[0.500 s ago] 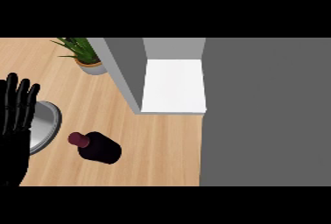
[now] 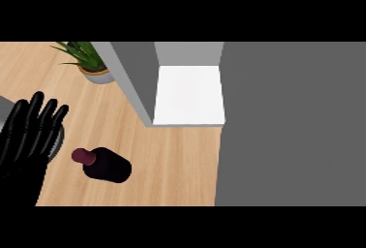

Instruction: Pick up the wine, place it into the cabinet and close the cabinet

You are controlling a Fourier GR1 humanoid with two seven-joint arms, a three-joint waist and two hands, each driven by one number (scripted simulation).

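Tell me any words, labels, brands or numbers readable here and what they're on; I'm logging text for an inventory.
None can be read.
Wine bottle: dark body and red cap, no label visible.
Plant pot: plain.
Cabinet: plain white shelf, grey walls, no markings.
Counter: bare wood grain.

Head view: dark wine bottle (image 2: 106, 164) on the wooden desk (image 2: 172, 160); open left hand (image 2: 28, 138) beside it; potted plant (image 2: 89, 60) and open cabinet (image 2: 190, 94) beyond.
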